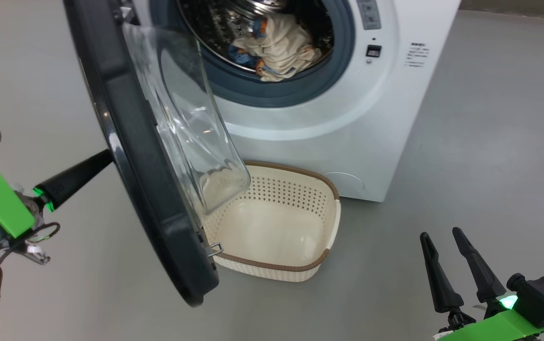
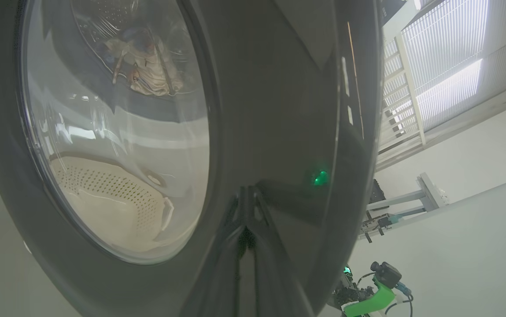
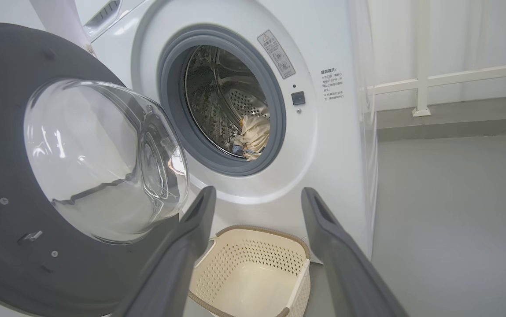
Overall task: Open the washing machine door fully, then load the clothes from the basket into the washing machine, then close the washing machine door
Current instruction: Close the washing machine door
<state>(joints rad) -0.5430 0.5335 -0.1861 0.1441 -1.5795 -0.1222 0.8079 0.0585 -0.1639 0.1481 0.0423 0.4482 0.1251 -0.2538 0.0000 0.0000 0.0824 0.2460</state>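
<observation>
The washing machine [image 1: 371, 123] stands on a grey floor [image 1: 489, 142], with a white railing [image 3: 420, 79] along the wall behind it in the right wrist view. The washing machine door [image 1: 137, 156] hangs partly swung out on its left hinge, edge-on to the head view. It stands as a barrier between the left tool [image 1: 105, 161] and the drum opening, and its clear glass bowl [image 1: 196, 137] reaches over the far left corner of the basket [image 1: 295, 189]. The basket sits on the floor just in front of the washer's base, its bare cream bottom showing. The clothes [image 1: 279, 47] lie bunched inside the steel drum [image 3: 222, 101], cream fabric on top with blue print at the edges, resting low against the grey-blue gasket [image 1: 300, 90]. The left tool has its fingers together, gripping nothing, and its tip touches the outer glossy black face of the door about halfway up. In the left wrist view that tip meets its own reflection on the rim. The right tool [image 1: 441, 233] hangs low at the right, well apart from the door and the basket. Its fingers are spread wide with nothing between them, and the right wrist view frames the basket and the washer's front between them.
</observation>
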